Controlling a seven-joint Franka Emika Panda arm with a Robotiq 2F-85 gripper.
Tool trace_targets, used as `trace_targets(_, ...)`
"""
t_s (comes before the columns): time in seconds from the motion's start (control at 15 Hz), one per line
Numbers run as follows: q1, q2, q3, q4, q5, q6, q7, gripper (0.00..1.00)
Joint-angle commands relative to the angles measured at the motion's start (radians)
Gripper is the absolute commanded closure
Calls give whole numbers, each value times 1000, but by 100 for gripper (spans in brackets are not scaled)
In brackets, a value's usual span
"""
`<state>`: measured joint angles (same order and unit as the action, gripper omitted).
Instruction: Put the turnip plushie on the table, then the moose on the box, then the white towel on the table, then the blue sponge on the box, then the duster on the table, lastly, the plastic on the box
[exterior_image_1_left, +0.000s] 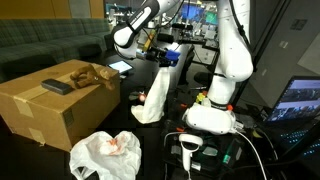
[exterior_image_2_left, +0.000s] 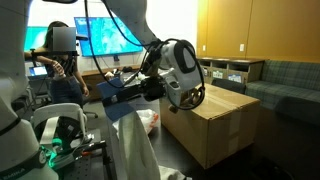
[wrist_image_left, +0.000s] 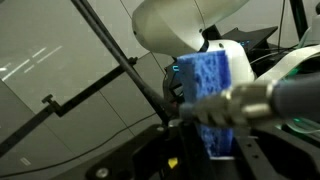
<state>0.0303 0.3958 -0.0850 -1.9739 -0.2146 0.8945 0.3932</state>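
Observation:
In the wrist view my gripper (wrist_image_left: 214, 142) is shut on the blue sponge (wrist_image_left: 208, 80), which stands upright between the jaws. In an exterior view the gripper (exterior_image_1_left: 165, 55) hangs in the air with the sponge (exterior_image_1_left: 171, 57), to the right of the box (exterior_image_1_left: 45, 115) and above the white towel (exterior_image_1_left: 150, 100). The brown moose (exterior_image_1_left: 90, 73) and the black duster (exterior_image_1_left: 57, 86) lie on top of the box. A small reddish turnip plushie (exterior_image_1_left: 140, 97) sits on the dark table (exterior_image_1_left: 165, 135) beside the towel. The crumpled plastic (exterior_image_1_left: 105, 155) lies on the table in front of the box.
The arm's white base (exterior_image_1_left: 212, 115) stands right of the towel, with cables and a VR controller (exterior_image_1_left: 190, 148) near it. A person stands in front of screens. The box (exterior_image_2_left: 215, 120) fills the right side there, with the towel (exterior_image_2_left: 135, 150) in front.

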Motion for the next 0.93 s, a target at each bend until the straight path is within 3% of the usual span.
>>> trace_targets(0.0, 1, 27, -41, 94, -50, -111, 127, 97)
trace_targets(0.07, 9, 26, -53, 113, -57, -136, 166, 97)
trace_targets(0.13, 66, 16, -127, 52, -61, -64, 199, 97)
trace_targets(0.4, 171, -12, -241, 61, -65, -62, 356, 97)
trace_targets(0.67, 298, -20, -339, 131, -59, -58, 494, 97)
trace_targets(0.87, 352, -47, -377, 229, -32, -52, 557, 97)
